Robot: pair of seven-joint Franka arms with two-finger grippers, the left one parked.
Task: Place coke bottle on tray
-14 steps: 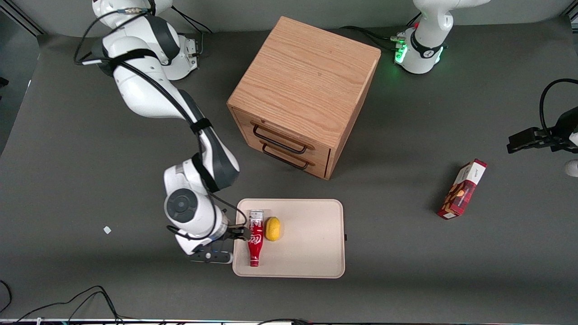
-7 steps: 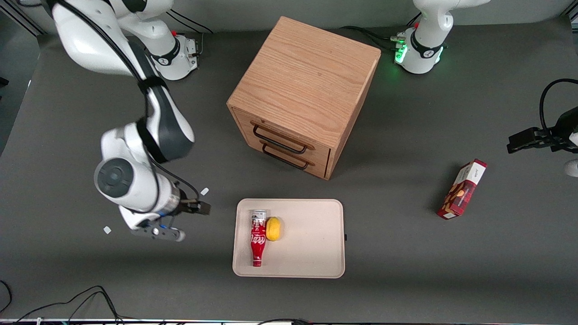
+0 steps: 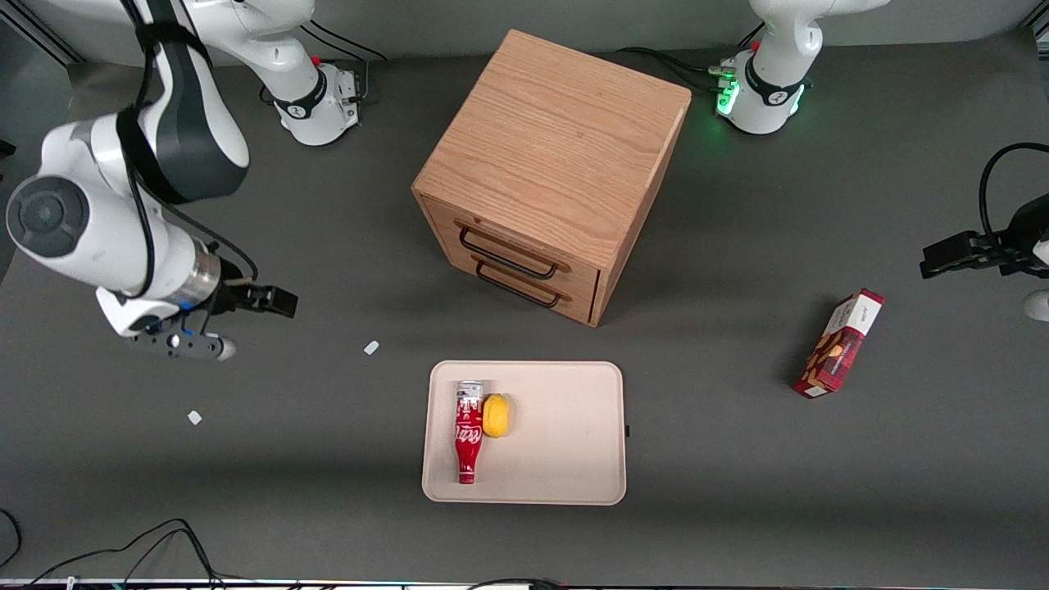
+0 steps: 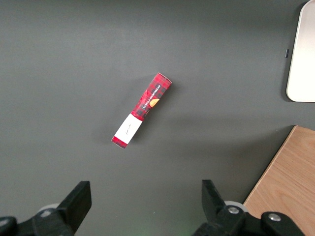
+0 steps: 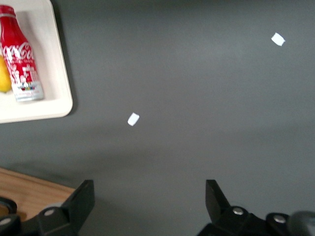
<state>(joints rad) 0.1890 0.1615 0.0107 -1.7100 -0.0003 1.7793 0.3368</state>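
Observation:
The red coke bottle (image 3: 466,431) lies on its side on the cream tray (image 3: 565,459), cap toward the front camera, silver base toward the cabinet. It touches a yellow lemon-like fruit (image 3: 496,415) beside it. The right wrist view also shows the coke bottle (image 5: 19,61) on the tray (image 5: 47,93). My gripper (image 3: 279,301) hangs high above the bare table, well away from the tray toward the working arm's end, open with nothing between its fingers (image 5: 81,199).
A wooden two-drawer cabinet (image 3: 549,172) stands farther from the camera than the tray. A red snack box (image 3: 839,342) lies toward the parked arm's end. Two small white scraps (image 3: 371,347) (image 3: 194,417) lie on the grey table near the working arm.
My gripper has let go of the coke bottle, risen and pulled away from the tray toward the working arm's end. The bottle stays on the tray against the yellow fruit.

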